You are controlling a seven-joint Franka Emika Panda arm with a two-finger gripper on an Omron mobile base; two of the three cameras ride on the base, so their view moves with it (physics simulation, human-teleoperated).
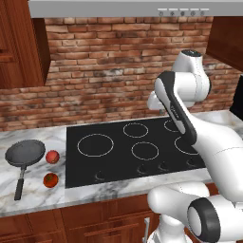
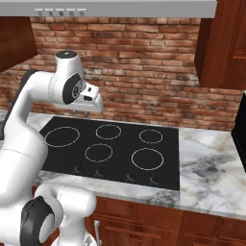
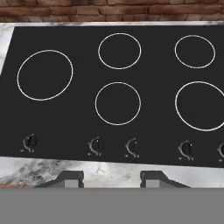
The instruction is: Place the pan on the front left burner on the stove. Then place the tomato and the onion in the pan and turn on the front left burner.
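Hovered over the stove (image 3: 113, 113), gripper (image 3: 111, 178) spread, pinching nothing. Pan (image 1: 25, 153) on the marble counter (image 1: 35, 194) left of the glass (handle toward the front edge). Onion (image 1: 52, 157) beside its rim, tomato (image 1: 50, 180) nearer. Front left burner (image 1: 95, 144) bare.

One stove (image 1: 118, 161). Five burner rings on its glass: two large rings (image 1: 95, 144) and three smaller. Five knobs along the front edge, the leftmost knob (image 3: 29, 141) among them. One pan (image 1: 24, 153). One tomato (image 1: 50, 180). One onion (image 1: 52, 157). One range hood (image 1: 142, 7).
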